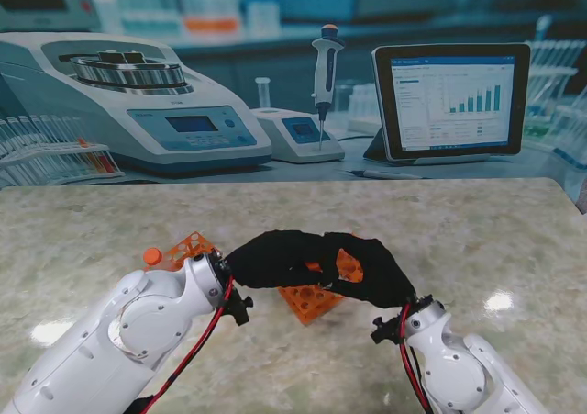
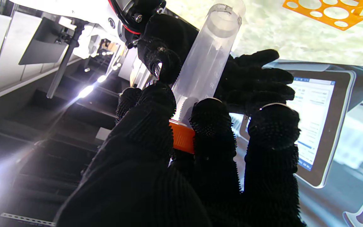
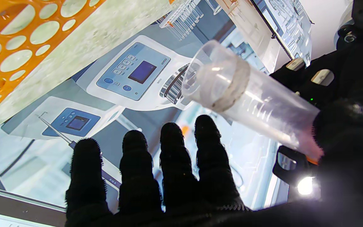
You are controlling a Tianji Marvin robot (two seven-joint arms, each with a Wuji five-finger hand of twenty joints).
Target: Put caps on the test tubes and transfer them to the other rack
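Both black-gloved hands meet over the marble counter point(image 1: 477, 240), right above the nearer orange rack. Stand view: left hand point(image 1: 275, 258) reaches in from the left, right hand point(image 1: 371, 272) from the right, fingers overlapping in the middle; the tube itself is hidden by the gloves in that view. Left wrist view: clear test tube point(image 2: 205, 60) w/ printed graduations sits btwn the two hands, its threaded end meeting an orange cap point(image 2: 183, 137). Left hand is closed on the cap, thumb on one side & a fingertip point(image 2: 211, 121) on the other, cap touching the tube's threads; can't tell how far it's seated. Right hand's thumb presses the tube's side, its other fingers spread straight beyond the tube, so it isn't gripping the tube body. Right wrist view: same tube point(image 3: 250, 97) held aloft & tilted, far end pointing away from the palm, four fingers point(image 3: 172, 148) spread & straight beyond it, only the thumb side touching it. One orange rack point(image 1: 316, 296) w/ round holes sits on the counter under the hands; a second rack point(image 1: 188, 246) lies just left of it, partly behind the left wrist. A loose orange cap point(image 1: 152, 256) sits on the counter beside that second rack.
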